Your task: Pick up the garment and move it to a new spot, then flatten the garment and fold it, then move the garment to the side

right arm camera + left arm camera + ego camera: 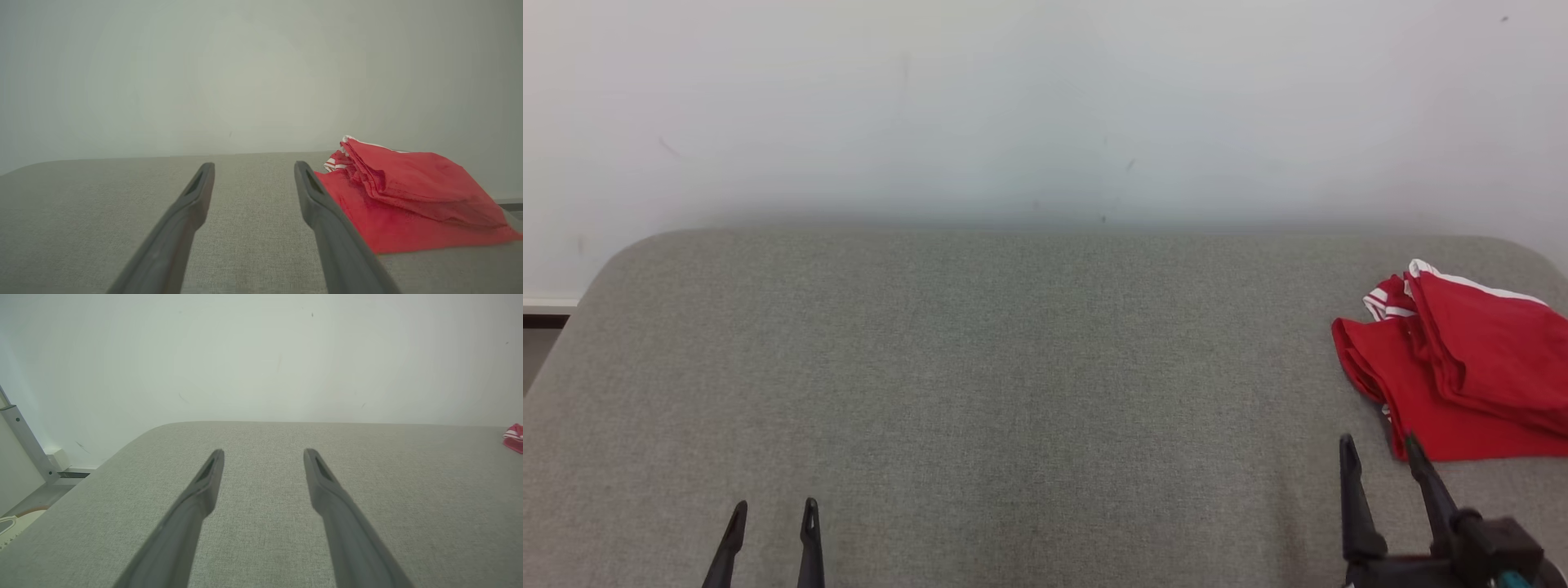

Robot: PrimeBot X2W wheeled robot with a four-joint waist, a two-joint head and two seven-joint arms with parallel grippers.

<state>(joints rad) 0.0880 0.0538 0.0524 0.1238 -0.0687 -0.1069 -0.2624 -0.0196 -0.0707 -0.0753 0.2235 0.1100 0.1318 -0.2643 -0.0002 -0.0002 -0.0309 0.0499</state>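
The right claw (1379, 445), spread wide and empty, sits just beside the folded red white-trimmed garment (1462, 367). Pinching one loose layer might drag it off the grey fabric counter (1013, 367), whose edge seems near.

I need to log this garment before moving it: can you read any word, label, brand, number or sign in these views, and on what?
No text can be read.
The red garment shows only white stripe trim, with no visible label or print.
The grey table, the wall, the left gripper and the right gripper carry no lettering.
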